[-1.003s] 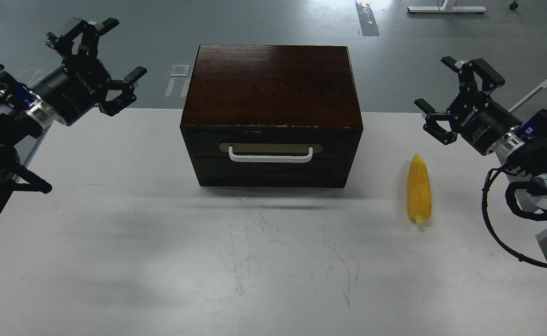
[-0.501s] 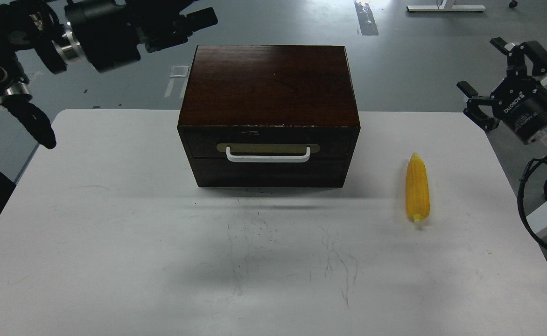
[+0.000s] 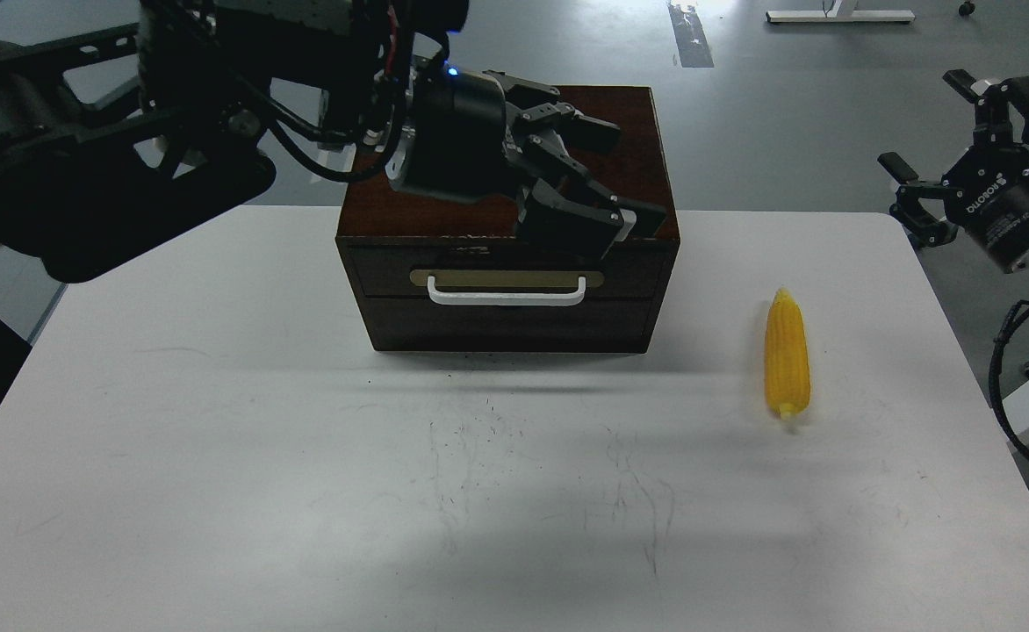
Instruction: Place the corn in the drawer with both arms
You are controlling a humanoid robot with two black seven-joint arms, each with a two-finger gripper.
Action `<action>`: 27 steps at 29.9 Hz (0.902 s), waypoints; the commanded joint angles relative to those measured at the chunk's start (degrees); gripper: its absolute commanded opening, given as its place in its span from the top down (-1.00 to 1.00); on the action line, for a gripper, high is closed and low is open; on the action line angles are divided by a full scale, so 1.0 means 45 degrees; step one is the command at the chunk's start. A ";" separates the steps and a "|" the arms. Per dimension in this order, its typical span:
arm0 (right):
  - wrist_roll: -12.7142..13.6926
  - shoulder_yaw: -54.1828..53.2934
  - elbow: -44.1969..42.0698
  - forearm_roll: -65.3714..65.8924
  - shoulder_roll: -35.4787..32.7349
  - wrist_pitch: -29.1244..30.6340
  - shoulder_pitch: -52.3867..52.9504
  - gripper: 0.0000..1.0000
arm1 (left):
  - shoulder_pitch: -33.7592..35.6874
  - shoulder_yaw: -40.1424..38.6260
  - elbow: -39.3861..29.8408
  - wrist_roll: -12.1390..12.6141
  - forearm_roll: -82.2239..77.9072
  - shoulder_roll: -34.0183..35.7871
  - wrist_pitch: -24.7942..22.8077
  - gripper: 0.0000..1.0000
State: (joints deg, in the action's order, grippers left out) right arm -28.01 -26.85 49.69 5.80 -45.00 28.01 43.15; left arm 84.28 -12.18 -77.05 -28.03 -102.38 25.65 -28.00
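The left gripper [image 3: 598, 189] has swung in over the closed drawer [image 3: 507, 279], fingers spread, likely reaching for its handle [image 3: 506, 294]; the right gripper [image 3: 962, 145] waits open, corn [image 3: 787, 354] untouched on the table [image 3: 216, 439].

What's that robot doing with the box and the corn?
It wants to put the corn in the drawer. The drawer is shut. The left gripper, fingers open, hangs above the box by the white handle. The right gripper waits open off the table's right edge. The corn lies untouched on the table.
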 commanded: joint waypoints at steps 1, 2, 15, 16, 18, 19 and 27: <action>0.0002 -0.0009 -0.0046 0.0001 0.0001 -0.0003 -0.0097 -1.00 | 0.0568 0.0986 0.0870 0.0007 -0.1135 -0.0776 -0.0001 -0.98; 0.0002 -0.0009 -0.0046 0.0001 0.0001 -0.0003 -0.0116 -1.00 | 0.0646 0.1142 0.0968 0.0007 -0.1310 -0.0893 -0.0001 -0.98; 0.0002 -0.0029 -0.0027 0.0001 -0.0058 -0.0003 -0.0194 -1.00 | 0.0940 0.3878 0.1749 0.0007 -0.3634 -0.1812 -0.0001 -0.98; 0.0002 -0.0029 -0.0046 0.0001 -0.0058 -0.0003 -0.0194 -1.00 | 0.0901 0.3898 0.1789 0.0007 -0.3694 -0.1851 -0.0001 -0.98; 0.0002 -0.0029 -0.0027 0.0001 -0.0058 -0.0003 -0.0214 -1.00 | 0.0881 0.4344 0.1828 0.0007 -0.3734 -0.1929 -0.0001 -0.98; 0.0002 -0.0029 -0.0046 0.0001 -0.0058 -0.0003 -0.0214 -1.00 | 0.0881 0.4482 0.1829 0.0007 -0.3734 -0.1968 -0.0001 -0.98; 0.0002 -0.0048 -0.0027 0.0001 -0.0058 -0.0003 -0.0272 -1.00 | 0.0842 0.5089 0.1848 0.0007 -0.3831 -0.2047 -0.0001 -0.98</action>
State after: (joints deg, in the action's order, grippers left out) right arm -28.01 -26.99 49.57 5.80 -45.28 27.99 42.05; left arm 88.19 10.29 -68.72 -28.00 -119.58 16.52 -28.00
